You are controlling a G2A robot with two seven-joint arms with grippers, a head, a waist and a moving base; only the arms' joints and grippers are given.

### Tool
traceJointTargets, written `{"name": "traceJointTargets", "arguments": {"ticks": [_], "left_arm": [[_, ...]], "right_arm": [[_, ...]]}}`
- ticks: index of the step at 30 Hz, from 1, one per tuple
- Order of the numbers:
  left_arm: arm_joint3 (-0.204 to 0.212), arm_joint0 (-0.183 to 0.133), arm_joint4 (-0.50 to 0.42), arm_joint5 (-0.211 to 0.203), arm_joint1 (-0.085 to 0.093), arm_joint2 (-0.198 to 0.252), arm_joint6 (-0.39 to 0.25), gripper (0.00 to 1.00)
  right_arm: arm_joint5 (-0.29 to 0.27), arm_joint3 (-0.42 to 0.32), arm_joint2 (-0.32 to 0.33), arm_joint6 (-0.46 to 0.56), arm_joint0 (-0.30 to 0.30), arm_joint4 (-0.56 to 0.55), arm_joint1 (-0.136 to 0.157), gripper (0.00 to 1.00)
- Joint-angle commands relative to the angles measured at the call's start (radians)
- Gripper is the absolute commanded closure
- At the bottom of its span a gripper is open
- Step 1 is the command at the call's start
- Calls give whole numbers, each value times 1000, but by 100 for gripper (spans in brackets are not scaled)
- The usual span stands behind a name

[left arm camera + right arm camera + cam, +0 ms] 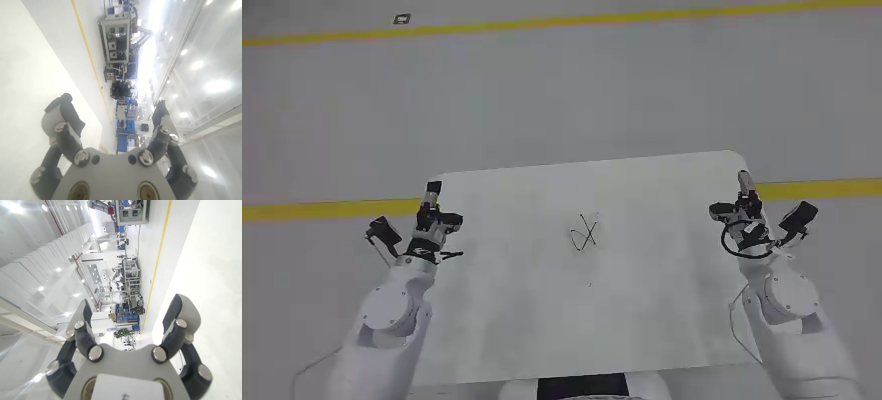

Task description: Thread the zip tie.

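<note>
A thin black zip tie [585, 234], bent into a crossed loop, lies on the white table [542, 300] a little right of centre. My left gripper [432, 189] sits at the table's left edge, far from the tie; in the left wrist view its fingers [113, 98] are spread apart, open, with nothing between them. My right gripper [745, 180] is at the table's right edge, also well away from the tie. In the right wrist view it [132, 300] stands open and holds nothing.
The table top around the tie is bare white. Grey floor with yellow lines [562, 25] surrounds the table. Both wrist views look past the table edge into a hall with machine racks [117, 37] far off.
</note>
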Motion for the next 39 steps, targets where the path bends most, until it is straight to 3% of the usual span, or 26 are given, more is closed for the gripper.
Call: {"name": "traceJointTargets", "arguments": {"ticks": [1,4,14,18,25,30,31,32,39], "left_arm": [[0,-5,36,21,1,15,-15,0],[17,-24,37,58,-3,46,-13,0],[20,-29,39,60,-4,50,-9,0],[12,-40,134,72,-1,80,-49,0],[12,-115,270,189,7,150,-196,0],[32,-185,297,247,6,211,-289,0],[44,-197,307,255,5,213,-275,0],[54,-203,330,253,3,215,-210,0],[54,-203,330,253,3,215,-210,0]], "right_arm": [[0,0,0,0,0,0,0,0],[0,0,0,0,0,0,0,0],[0,0,0,0,0,0,0,0],[0,0,0,0,0,0,0,0],[0,0,0,0,0,0,0,0],[0,0,0,0,0,0,0,0],[0,0,0,0,0,0,0,0],[0,0,0,0,0,0,0,0],[0,0,0,0,0,0,0,0]]}}
